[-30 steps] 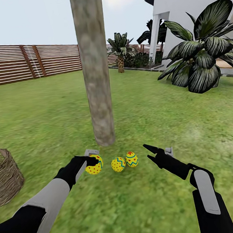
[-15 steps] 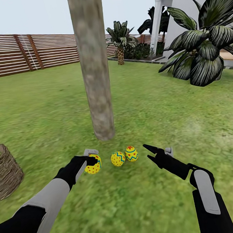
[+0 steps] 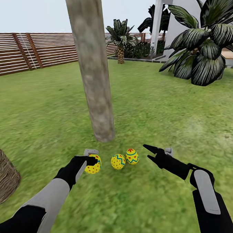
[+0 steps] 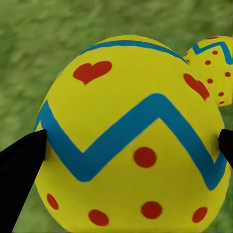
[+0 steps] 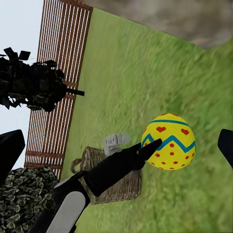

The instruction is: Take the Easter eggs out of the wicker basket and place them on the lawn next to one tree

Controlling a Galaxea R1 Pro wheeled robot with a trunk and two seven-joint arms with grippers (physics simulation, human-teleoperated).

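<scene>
Three yellow Easter eggs with blue zigzags lie in a row on the lawn (image 3: 146, 104), just in front of the tree (image 3: 93, 80) and its pale trunk. My left gripper (image 3: 93, 162) is shut on the leftmost egg (image 3: 95, 166), low at the grass. In the left wrist view that egg (image 4: 131, 141) sits between both black fingertips (image 4: 19, 179), with another egg (image 4: 213, 68) behind it. The middle egg (image 3: 118, 162) and the right egg (image 3: 132, 156) lie free. My right gripper (image 3: 150, 153) hovers open just right of them. The wicker basket (image 3: 4, 175) stands at the far left.
A brown slat fence (image 3: 33, 51) rings the back of the garden. A big dark broad-leaved plant (image 3: 202, 45) and the white house (image 3: 179, 9) are at the right, and a small palm (image 3: 119, 40) stands far back. Open grass lies all around the trunk.
The whole picture has drifted slightly, so the camera moved. Both arms and the held left egg keep their places relative to each other, while the two free eggs have shifted slightly against them.
</scene>
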